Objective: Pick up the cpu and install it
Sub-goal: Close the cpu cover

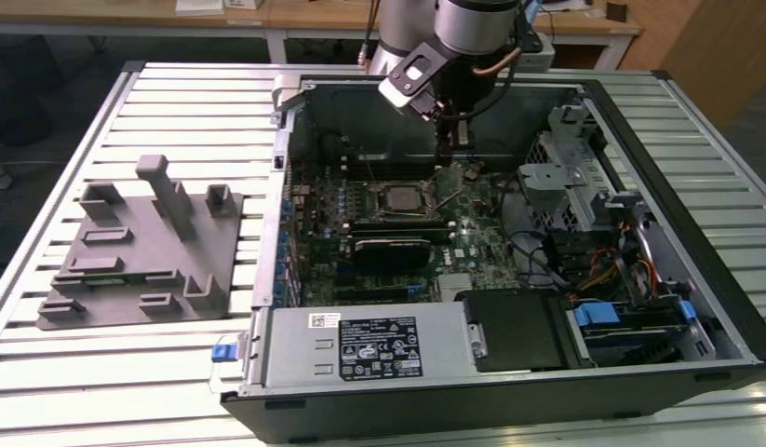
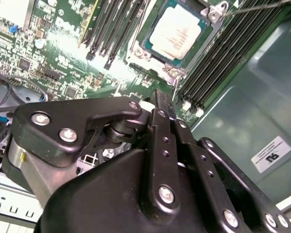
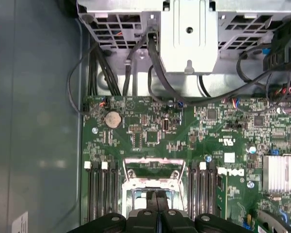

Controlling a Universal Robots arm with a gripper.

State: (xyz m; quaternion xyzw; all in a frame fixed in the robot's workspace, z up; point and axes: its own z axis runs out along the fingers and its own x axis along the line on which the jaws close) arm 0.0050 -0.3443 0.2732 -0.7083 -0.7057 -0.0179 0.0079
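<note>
The cpu (image 2: 176, 31), a pale silver square chip, lies flat in the motherboard socket, with the metal socket frame (image 2: 170, 72) around it. In the exterior view the cpu (image 1: 401, 197) sits mid-board inside the open computer case. My gripper (image 1: 457, 154) hangs above the board, just behind the socket and off the chip. In both wrist views its black fingers (image 3: 153, 198) are pressed together with nothing between them. The gripper (image 2: 157, 99) is apart from the cpu, and its body hides part of the socket in the first wrist view.
A grey fixture plate (image 1: 141, 251) with upright posts lies on the slatted table at the exterior view's left. Inside the case are memory slots (image 3: 99, 194), a silver heatsink (image 3: 281, 172), a drive cage (image 1: 582, 191), loose cables (image 3: 155, 73) and the power supply (image 1: 357, 349).
</note>
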